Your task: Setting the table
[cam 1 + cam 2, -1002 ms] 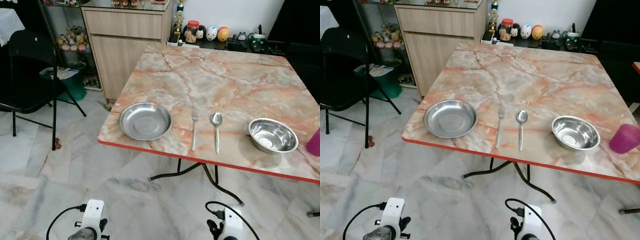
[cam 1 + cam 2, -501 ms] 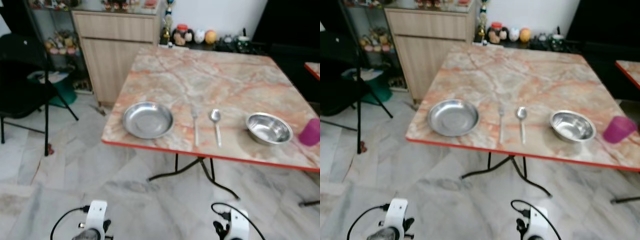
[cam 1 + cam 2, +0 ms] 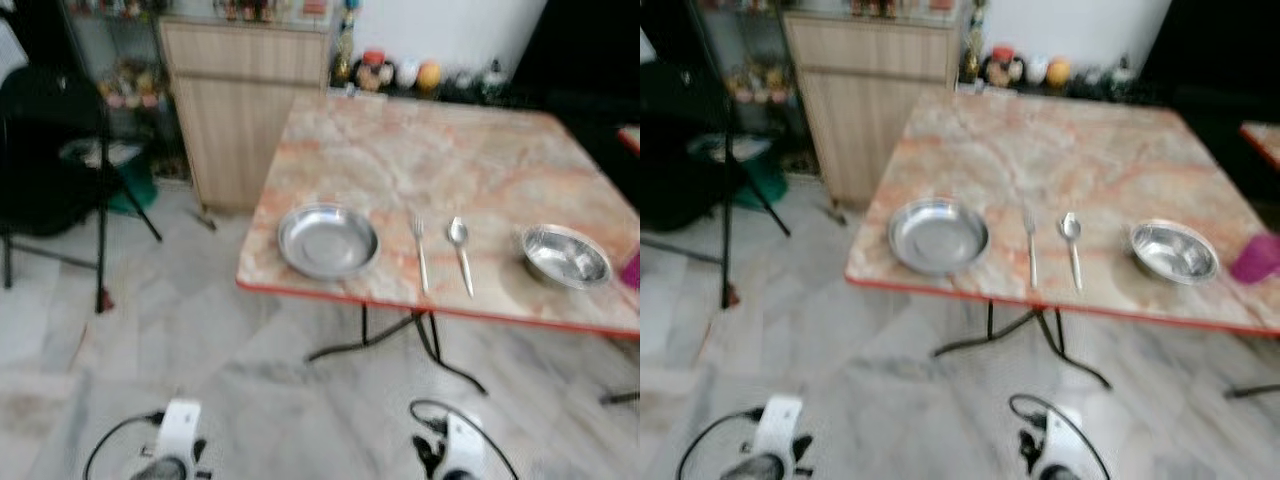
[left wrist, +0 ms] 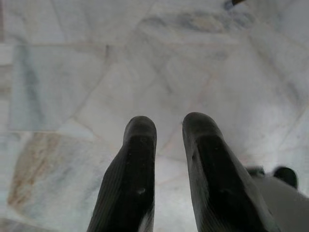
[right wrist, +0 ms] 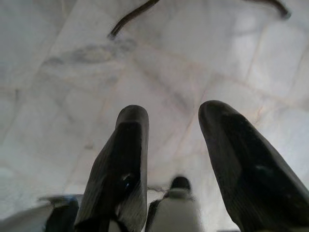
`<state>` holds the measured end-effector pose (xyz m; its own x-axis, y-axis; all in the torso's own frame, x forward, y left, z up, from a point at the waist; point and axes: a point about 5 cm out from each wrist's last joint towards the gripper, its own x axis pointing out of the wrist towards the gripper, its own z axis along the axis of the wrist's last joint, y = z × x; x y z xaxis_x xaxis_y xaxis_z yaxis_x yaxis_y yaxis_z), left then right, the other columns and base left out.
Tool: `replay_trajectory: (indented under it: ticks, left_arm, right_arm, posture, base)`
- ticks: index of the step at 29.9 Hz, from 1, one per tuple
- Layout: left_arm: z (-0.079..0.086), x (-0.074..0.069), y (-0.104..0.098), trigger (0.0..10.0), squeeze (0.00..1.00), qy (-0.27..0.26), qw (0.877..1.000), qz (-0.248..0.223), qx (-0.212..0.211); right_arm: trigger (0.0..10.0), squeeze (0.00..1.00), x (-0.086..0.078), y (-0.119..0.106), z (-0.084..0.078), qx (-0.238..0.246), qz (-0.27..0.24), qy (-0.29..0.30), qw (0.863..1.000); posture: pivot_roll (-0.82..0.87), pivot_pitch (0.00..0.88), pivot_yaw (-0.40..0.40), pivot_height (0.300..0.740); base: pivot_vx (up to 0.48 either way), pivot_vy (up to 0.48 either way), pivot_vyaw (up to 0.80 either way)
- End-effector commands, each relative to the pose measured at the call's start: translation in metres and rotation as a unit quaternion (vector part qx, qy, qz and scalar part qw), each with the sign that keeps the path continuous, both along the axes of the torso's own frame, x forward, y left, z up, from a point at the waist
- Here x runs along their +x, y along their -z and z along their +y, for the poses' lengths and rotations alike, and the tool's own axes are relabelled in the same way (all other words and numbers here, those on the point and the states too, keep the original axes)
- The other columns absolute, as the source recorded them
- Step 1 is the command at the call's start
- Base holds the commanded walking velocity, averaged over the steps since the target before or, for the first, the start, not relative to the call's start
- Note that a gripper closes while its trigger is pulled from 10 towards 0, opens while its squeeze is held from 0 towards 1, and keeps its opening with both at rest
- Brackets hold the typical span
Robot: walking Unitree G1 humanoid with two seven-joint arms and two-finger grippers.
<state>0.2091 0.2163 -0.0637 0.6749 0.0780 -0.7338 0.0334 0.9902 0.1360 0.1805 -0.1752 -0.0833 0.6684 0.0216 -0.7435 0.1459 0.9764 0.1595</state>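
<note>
On the marble-patterned table (image 3: 430, 150), along its near edge, lie a shallow steel plate (image 3: 328, 241), a fork (image 3: 421, 255), a spoon (image 3: 461, 255) and a steel bowl (image 3: 566, 256), left to right. A purple cup (image 3: 1255, 258) stands at the right end. Both arms hang low in front of me, well short of the table. My left gripper (image 4: 169, 125) points at the tiled floor, open a little with nothing held. My right gripper (image 5: 174, 113) also hangs over the floor, open wider and empty.
A black folding chair (image 3: 45, 170) stands at the left, a wooden cabinet (image 3: 245, 95) behind the table's left corner. Small ornaments (image 3: 400, 72) line a dark shelf at the back. The table's black legs (image 3: 400, 340) spread over the marble floor.
The whole picture has shifted and blurred, so the camera moved; the table now sits further right in view. The tableware keeps its arrangement and both arms still hang low.
</note>
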Motion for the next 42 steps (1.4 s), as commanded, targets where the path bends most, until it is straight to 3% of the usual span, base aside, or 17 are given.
replay_trajectory:
  ticks: [1,24,42]
  left_arm:
    - [-0.0072,0.0018,0.0003,10.0,0.00,0.007,1.000,-0.003,-0.006]
    - [-0.0118,0.0068,-0.0029,10.0,0.00,0.006,1.000,-0.025,-0.018]
    - [-0.0140,0.0067,-0.0024,10.0,0.00,0.009,0.999,-0.025,-0.023]
  right_arm:
    - [10.0,0.00,-0.0005,-0.0006,-0.0084,-0.009,0.001,0.007,1.000]
    - [10.0,0.00,-0.0005,-0.0006,-0.0077,-0.006,0.000,0.006,1.000]
    - [10.0,0.00,-0.0003,-0.0008,-0.0082,-0.007,-0.001,0.010,1.000]
  posture:
    - [0.06,0.000,-0.031,0.740]
    - [0.07,0.000,-0.031,0.740]
    - [0.07,0.000,-0.033,0.740]
  base:
    - [0.000,0.000,0.00]
    - [0.000,0.000,0.00]
    - [0.315,0.000,0.00]
